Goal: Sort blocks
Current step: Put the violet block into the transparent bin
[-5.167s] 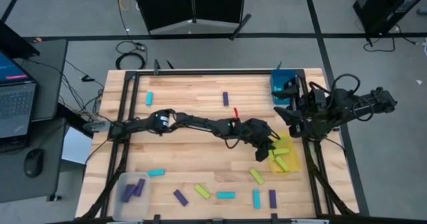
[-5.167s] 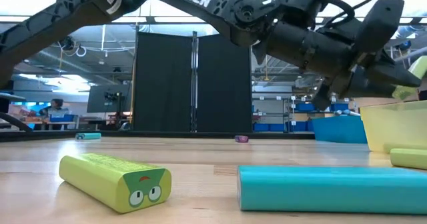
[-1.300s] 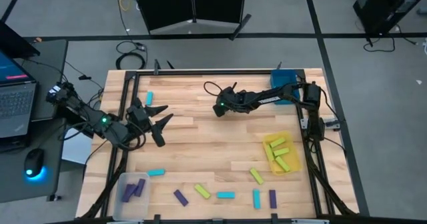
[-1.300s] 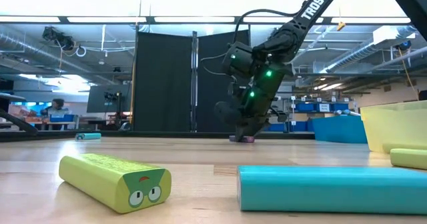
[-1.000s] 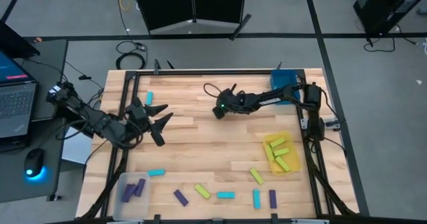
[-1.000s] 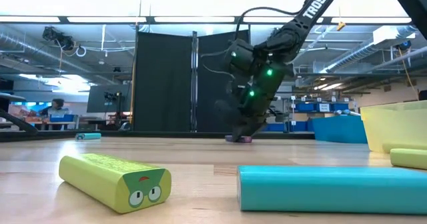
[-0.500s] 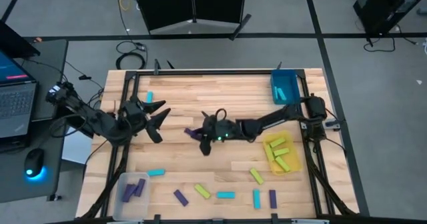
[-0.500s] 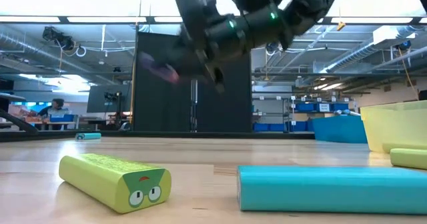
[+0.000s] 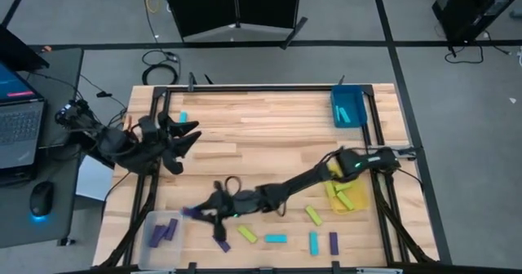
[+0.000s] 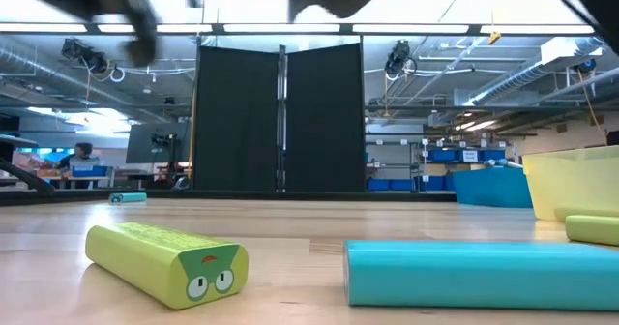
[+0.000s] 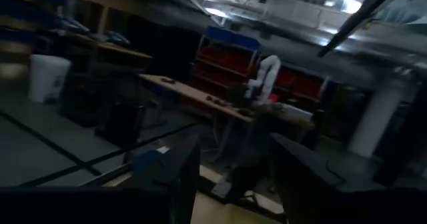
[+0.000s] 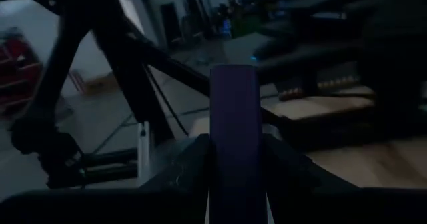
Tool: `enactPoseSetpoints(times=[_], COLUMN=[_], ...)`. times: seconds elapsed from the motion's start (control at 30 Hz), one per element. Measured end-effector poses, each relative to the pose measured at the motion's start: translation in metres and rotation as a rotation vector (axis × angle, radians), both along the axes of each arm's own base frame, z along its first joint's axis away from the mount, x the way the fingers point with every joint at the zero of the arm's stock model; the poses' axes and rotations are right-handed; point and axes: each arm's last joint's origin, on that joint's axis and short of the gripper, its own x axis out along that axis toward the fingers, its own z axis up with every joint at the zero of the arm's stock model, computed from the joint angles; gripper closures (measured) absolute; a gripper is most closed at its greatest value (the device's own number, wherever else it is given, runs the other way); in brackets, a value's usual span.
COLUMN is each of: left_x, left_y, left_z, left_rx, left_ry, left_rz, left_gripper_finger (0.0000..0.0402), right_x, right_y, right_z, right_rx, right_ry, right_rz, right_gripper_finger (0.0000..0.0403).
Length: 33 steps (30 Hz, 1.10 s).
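From above, the right gripper reaches to the table's near left corner, just beside the clear tray of purple bars, its fingers clamped on a purple block, while the left gripper waits with jaws parted near the left edge. The right wrist view shows the purple block upright between the fingers, pinched across its narrow sides. It looks light, stiff and smooth, so a mid-length grip should suit it.

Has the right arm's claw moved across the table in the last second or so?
Yes. The right gripper, shut on a purple block, has swung from the middle of the table to beside the clear tray.
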Motion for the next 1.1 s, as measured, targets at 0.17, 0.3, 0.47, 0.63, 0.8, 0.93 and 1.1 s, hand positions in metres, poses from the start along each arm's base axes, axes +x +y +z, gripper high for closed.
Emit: enactPoseSetpoints(times=[0.17,0.3,0.47,0.63,0.8,0.93,1.1], left_x=[-0.006,-0.007,-0.009,-0.007,-0.003,-0.003,-0.002], left_y=[0.003,0.004,0.004,0.003,0.001,0.0,-0.001], left_z=[0.004,0.004,0.004,-0.003,-0.014,-0.016,-0.021], left_rx=[-0.014,-0.02,-0.028,-0.032,-0.04,-0.059,-0.052], left_ry=[-0.03,-0.037,-0.033,0.017,0.093,0.103,0.139], left_rz=[-0.022,-0.031,-0.042,-0.054,-0.064,-0.069,-0.106], left_gripper_finger=[0.0219,0.0219,0.0219,0.0219,0.0219,0.0219,0.0219], right_x=[0.038,0.037,0.048,0.049,0.049,0.049,0.048], right_y=[0.016,0.01,-0.005,-0.002,-0.001,0.001,0.004], right_z=[-0.013,-0.044,-0.043,-0.058,-0.056,-0.061,-0.079], right_rx=[0.017,0.057,0.083,0.023,-0.019,-0.065,-0.169], right_ry=[-0.084,-0.167,-0.197,-0.111,-0.129,-0.127,0.023], right_rz=[0.026,-0.034,-0.094,-0.08,-0.024,0.025,0.063], right_gripper_finger=[0.0286,0.0286,0.0286,0.0286,0.0286,0.0286,0.0286])
